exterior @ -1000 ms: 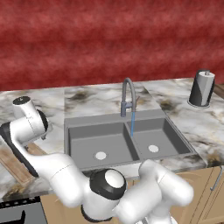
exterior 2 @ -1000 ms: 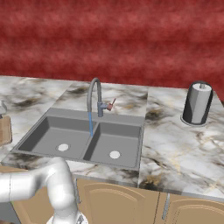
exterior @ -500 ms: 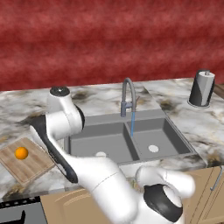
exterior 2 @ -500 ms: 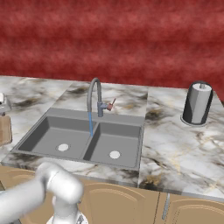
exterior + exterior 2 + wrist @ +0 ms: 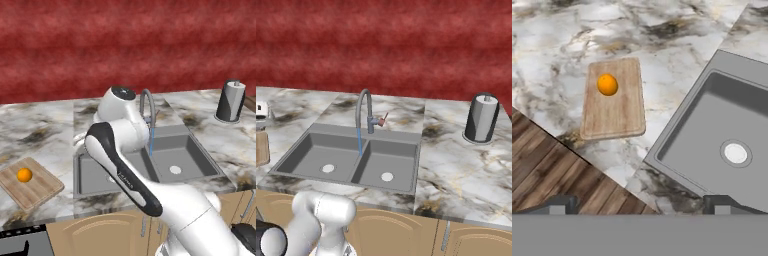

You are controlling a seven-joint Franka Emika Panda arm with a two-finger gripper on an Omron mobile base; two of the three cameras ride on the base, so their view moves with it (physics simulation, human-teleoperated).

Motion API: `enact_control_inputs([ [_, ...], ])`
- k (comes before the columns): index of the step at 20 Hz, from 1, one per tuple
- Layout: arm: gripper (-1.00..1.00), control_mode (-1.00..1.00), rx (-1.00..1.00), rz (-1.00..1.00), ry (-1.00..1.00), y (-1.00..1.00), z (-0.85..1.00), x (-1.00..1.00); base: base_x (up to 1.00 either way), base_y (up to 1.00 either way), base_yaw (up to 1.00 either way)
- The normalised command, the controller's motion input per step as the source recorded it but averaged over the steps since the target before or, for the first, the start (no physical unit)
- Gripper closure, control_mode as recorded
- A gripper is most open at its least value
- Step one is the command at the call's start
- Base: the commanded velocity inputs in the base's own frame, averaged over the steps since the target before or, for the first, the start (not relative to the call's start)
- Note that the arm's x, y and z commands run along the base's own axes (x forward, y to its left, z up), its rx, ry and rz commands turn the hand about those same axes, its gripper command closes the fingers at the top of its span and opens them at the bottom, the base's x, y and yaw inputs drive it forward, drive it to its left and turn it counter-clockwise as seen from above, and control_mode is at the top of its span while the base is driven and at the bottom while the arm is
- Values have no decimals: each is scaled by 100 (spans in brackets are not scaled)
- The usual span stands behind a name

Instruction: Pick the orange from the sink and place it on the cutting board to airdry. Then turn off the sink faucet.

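Note:
The orange (image 5: 24, 175) lies on the cutting board (image 5: 35, 187), on the counter left of the sink (image 5: 172, 145). In the hand view the orange (image 5: 607, 84) rests near the far end of the cutting board (image 5: 614, 112), free of my gripper. My gripper (image 5: 640, 205) is open, its fingertips (image 5: 559, 205) wide apart with nothing between them, high above the counter's front edge between board and sink (image 5: 677, 130). The sink faucet (image 5: 363, 102) arches over the divider of the sink (image 5: 316, 131), and a blue stream of water (image 5: 359, 142) falls from it. My arm hides part of the sink faucet (image 5: 146, 102).
A dark cylinder with a white top (image 5: 482, 118) stands on the counter right of the sink, also seen as a cylinder (image 5: 230, 101) at the far right. Wooden floor (image 5: 557, 175) lies below the counter edge. Marble counter (image 5: 456, 165) surrounds the basins.
My arm has swung right, away from the cutting board and toward the sink. The orange stays on the board, uncovered since half a second ago. Water keeps running.

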Motion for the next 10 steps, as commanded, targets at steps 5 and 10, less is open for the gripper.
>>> enact_control_inputs([
  [5,-100,-100,0,-7,-6,-79,24,-58,0,0,0],
  [10,-100,-100,-5,-10,-6,-80,9,-53,0,0,0],
])
